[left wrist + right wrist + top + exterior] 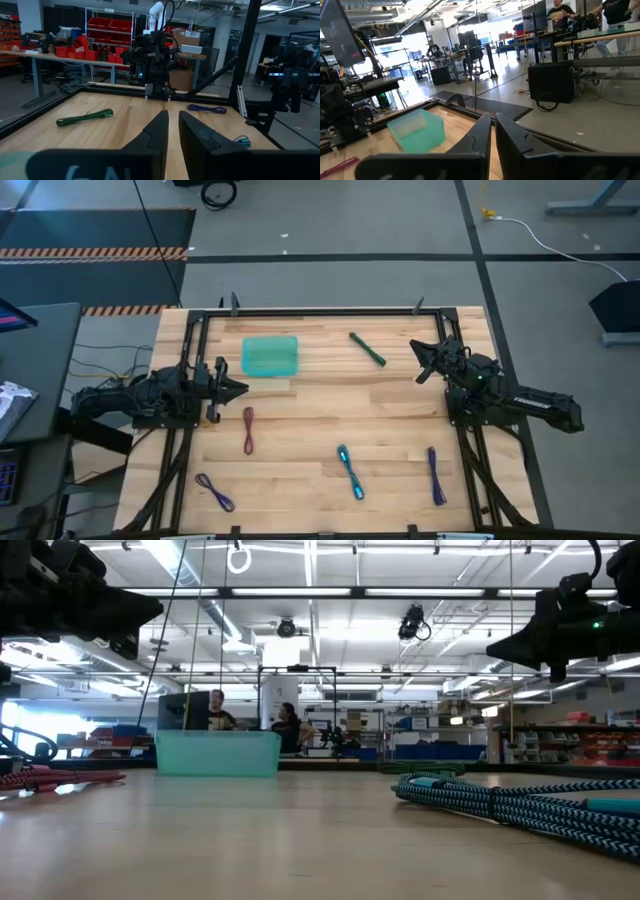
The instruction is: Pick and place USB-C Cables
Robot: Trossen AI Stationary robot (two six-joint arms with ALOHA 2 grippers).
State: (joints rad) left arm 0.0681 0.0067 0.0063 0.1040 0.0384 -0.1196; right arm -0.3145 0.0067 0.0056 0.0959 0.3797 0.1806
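Several USB-C cables lie flat and apart on the wooden table: a dark green one [367, 349] at the far middle, a maroon one [248, 430] left of centre, a teal-blue one [350, 472] near the front, and two purple ones [214, 492] [436, 476] at the front left and front right. A translucent teal tray [270, 356] stands at the far left. My left gripper [243, 388] hovers slightly open at the left side, above the table, pointing level across it. My right gripper [420, 363] hovers shut at the right side, pointing toward the tray. Neither holds anything.
A black metal frame [320, 310] runs along the table's far edge and sides. Bare wood lies in the table's middle between the cables. In the low view, people [285, 727] stand far behind the tray [218, 752] in the room.
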